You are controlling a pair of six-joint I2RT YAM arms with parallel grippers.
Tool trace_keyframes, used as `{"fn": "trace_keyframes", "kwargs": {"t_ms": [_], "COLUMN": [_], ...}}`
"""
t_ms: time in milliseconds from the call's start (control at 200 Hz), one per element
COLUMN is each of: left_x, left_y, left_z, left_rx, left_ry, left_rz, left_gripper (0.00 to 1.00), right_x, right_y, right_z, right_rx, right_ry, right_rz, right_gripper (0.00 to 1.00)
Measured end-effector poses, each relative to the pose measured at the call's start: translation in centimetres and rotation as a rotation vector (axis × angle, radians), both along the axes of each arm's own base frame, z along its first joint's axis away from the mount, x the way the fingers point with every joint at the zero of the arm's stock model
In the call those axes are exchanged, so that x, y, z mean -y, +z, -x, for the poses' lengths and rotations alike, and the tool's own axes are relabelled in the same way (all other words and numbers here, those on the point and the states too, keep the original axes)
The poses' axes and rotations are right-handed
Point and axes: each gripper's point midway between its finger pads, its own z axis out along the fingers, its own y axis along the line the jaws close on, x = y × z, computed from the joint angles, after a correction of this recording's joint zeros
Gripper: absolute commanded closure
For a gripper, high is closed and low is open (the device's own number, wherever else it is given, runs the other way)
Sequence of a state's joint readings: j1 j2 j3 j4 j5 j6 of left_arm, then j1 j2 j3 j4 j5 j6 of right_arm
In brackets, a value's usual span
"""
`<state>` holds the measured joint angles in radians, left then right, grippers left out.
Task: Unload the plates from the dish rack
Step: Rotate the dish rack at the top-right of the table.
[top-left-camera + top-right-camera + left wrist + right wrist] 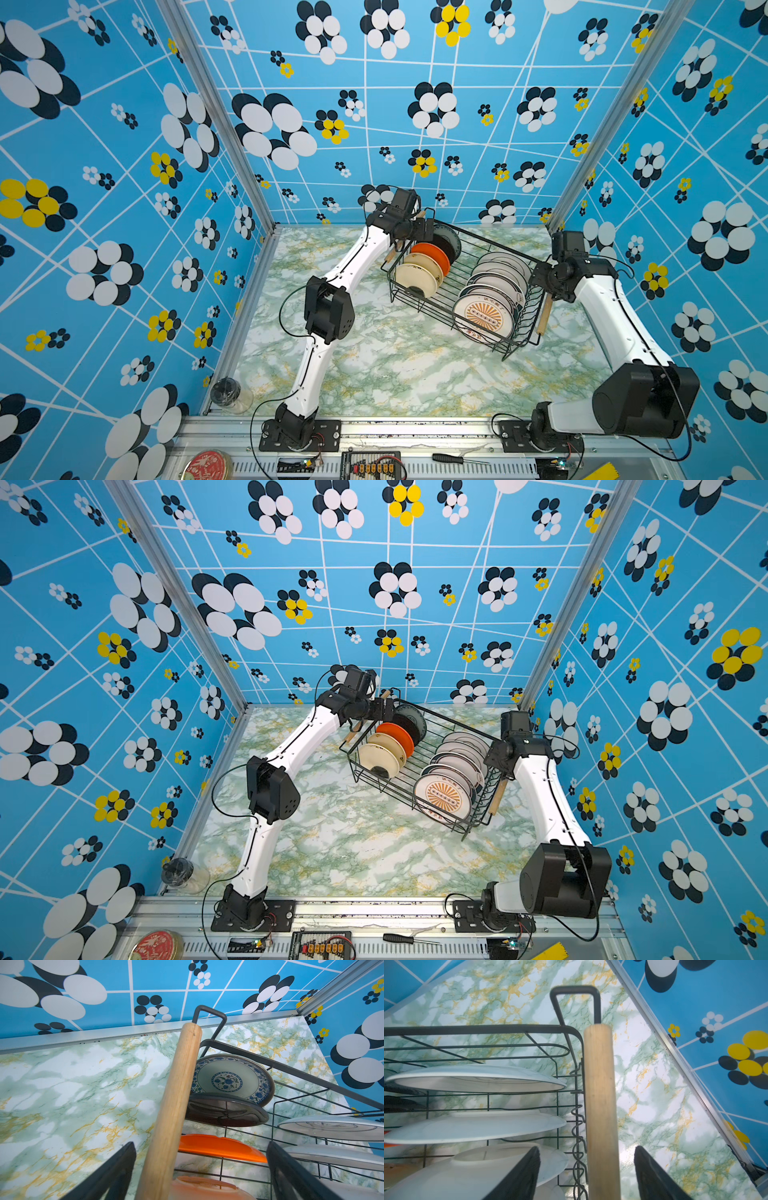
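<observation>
Dish rack (477, 1029) between left tool (200, 1145) and right tool (587, 1147), handles (176, 1095) within spread jaws

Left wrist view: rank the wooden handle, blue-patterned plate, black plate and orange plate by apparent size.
1. wooden handle, nearest the camera, so inflated.
2. blue-patterned plate.
3. black plate, similar width, seen edge-on; unsure against 2.
4. orange plate, partly hidden.

Left arm (332, 282) and right arm (602, 307) both reach forward with elbows bent, wrists angled inward toward each other. Left gripper (200, 1145) has its jaws spread wide, and right gripper (586, 1148) is parted too, just a bit less.
</observation>
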<state>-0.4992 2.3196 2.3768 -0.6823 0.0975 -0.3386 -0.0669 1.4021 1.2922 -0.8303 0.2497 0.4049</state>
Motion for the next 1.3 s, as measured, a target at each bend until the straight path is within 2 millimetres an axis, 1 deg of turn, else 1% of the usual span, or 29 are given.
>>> {"fn": "trace_keyframes", "kwargs": {"t_ms": [50,145,220,295,400,490,495,505,590,635,640,650,665,670,720,735,775,800,835,855,880,920,950,985,1020,1050,1165,1250,1300], "left_x": [-0.5,-1.6,-3.1,-4.5,-6.7,-8.6,-8.8,-9.1,-11.0,-11.9,-12.1,-12.4,-12.6,-12.8,-13.8,-14.0,-14.7,-14.8,-15.1,-15.1,-15.2,-15.0,-14.9,-14.8,-14.6,-14.5,-14.5,-14.6,-14.3], "left_y": [0.6,1.8,3.0,4.2,6.5,8.6,8.3,8.9,10.5,11.0,10.7,11.1,11.0,11.2,11.4,11.4,11.1,11.0,10.3,10.0,9.2,8.1,7.4,5.9,4.8,3.2,-0.6,-2.0,-2.5], "left_z": [-0.1,-0.4,-0.5,-0.3,0.7,2.9,3.2,3.7,7.2,9.1,9.4,10.1,10.5,11.0,13.6,14.0,16.4,17.1,19.0,19.6,20.8,22.2,22.8,23.8,24.4,25.0,26.0,25.9,25.4], "left_rx": [0.009,0.029,0.043,0.048,0.068,0.074,0.066,0.071,0.066,0.061,0.053,0.056,0.051,0.054,0.048,0.048,0.033,0.028,0.016,0.01,-0.008,-0.032,-0.047,-0.079,-0.104,-0.137,-0.216,-0.24,-0.241], "left_ry": [0.007,0.025,0.053,0.083,0.132,0.17,0.174,0.177,0.207,0.221,0.223,0.227,0.23,0.234,0.25,0.252,0.26,0.262,0.265,0.261,0.26,0.251,0.247,0.241,0.238,0.238,0.25,0.262,0.267], "left_rz": [0.003,0.003,-0.003,-0.016,-0.04,-0.056,-0.063,-0.06,-0.062,-0.064,-0.066,-0.063,-0.067,-0.063,-0.059,-0.063,-0.063,-0.059,-0.058,-0.058,-0.06,-0.063,-0.066,-0.078,-0.087,-0.104,-0.148,-0.17,-0.177], "left_gripper": [0.01,0.01,0.01,0.01,0.01,0.01,0.01,0.01,0.0,0.0,0.0,0.0,0.0,0.0,0.01,0.02,0.03,0.05,0.06,0.06,0.07,0.08,0.09,0.1,0.1,0.1,0.1,0.1,0.1], "right_x": [0.0,0.0,-0.2,-0.6,-1.4,-2.2,-2.3,-2.3,-3.5,-4.1,-4.2,-4.3,-4.5,-4.6,-5.6,-5.8,-7.2,-7.8,-8.9,-9.4,-10.2,-11.0,-11.8,-12.7,-13.5,-14.2,-16.7,-17.9,-18.4], "right_y": [0.5,1.6,2.5,3.3,4.8,6.3,6.4,6.4,7.7,8.1,8.2,8.3,8.4,8.4,8.5,8.5,8.5,8.5,8.4,8.4,8.3,8.1,8.0,7.8,7.7,7.5,6.5,6.1,5.9], "right_z": [0.0,0.0,0.2,0.3,0.5,0.8,0.8,0.9,1.2,1.3,1.4,1.4,1.4,1.4,1.4,1.5,1.5,1.5,1.6,1.6,1.8,1.9,2.0,2.1,2.3,2.4,3.0,3.2,3.3], "right_rx": [0.012,0.036,0.058,0.081,0.13,0.183,0.187,0.19,0.24,0.257,0.259,0.264,0.268,0.269,0.274,0.274,0.273,0.271,0.265,0.263,0.258,0.252,0.246,0.239,0.23,0.22,0.164,0.138,0.124], "right_ry": [0.009,0.032,0.062,0.099,0.16,0.209,0.213,0.217,0.269,0.294,0.298,0.304,0.312,0.316,0.359,0.366,0.418,0.444,0.484,0.502,0.534,0.561,0.592,0.621,0.651,0.676,0.771,0.819,0.839], "right_rz": [0.006,0.022,0.031,0.033,0.027,0.012,0.011,0.008,-0.023,-0.042,-0.045,-0.049,-0.054,-0.057,-0.073,-0.075,-0.088,-0.09,-0.096,-0.101,-0.109,-0.116,-0.123,-0.13,-0.134,-0.139,-0.153,-0.151,-0.151], "right_gripper": [0.16,0.15,0.15,0.15,0.15,0.16,0.16,0.16,0.16,0.17,0.16,0.17,0.17,0.17,0.17,0.17,0.17,0.17,0.17,0.17,0.17,0.18,0.18,0.18,0.18,0.18,0.18,0.17,0.17]}}
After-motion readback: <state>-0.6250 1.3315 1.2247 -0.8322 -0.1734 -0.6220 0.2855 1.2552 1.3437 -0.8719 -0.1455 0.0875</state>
